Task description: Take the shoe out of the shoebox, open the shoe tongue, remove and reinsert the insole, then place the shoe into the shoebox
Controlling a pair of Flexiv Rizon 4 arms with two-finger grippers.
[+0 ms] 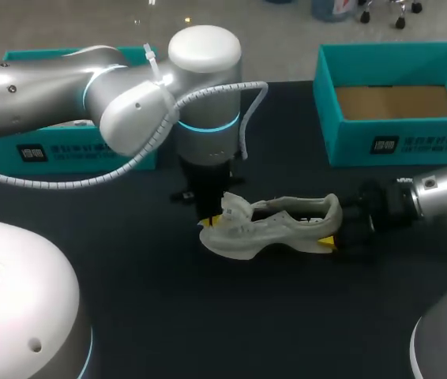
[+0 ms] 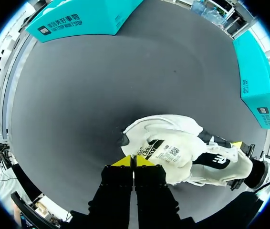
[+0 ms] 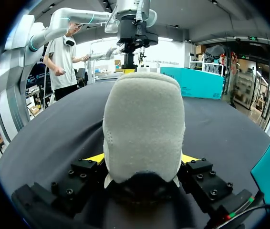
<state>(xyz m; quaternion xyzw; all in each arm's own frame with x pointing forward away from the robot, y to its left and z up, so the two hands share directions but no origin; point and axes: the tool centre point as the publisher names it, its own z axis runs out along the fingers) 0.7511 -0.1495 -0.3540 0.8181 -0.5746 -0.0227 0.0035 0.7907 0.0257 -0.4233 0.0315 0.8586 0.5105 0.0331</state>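
A white shoe [image 1: 275, 225] stands on its sole on the black table [image 1: 208, 316], mid-table. My left gripper [image 1: 208, 217] hangs over its front end, shut on the raised tongue [image 1: 235, 207]. In the left wrist view the yellow tips [image 2: 133, 161] meet at the edge of the tongue [image 2: 166, 152], whose label faces up. My right gripper [image 1: 336, 234] comes in from the right and is shut on the shoe's heel. Seen from the right wrist, the heel [image 3: 142, 119] fills the space between the fingers [image 3: 94, 158] of the right gripper [image 3: 142, 160].
The open teal shoebox [image 1: 397, 142] stands at the back right, showing its brown bottom. Another teal shoebox stands at the back left, partly behind my left arm. The two boxes [image 2: 256, 81] also flank the shoe in the left wrist view.
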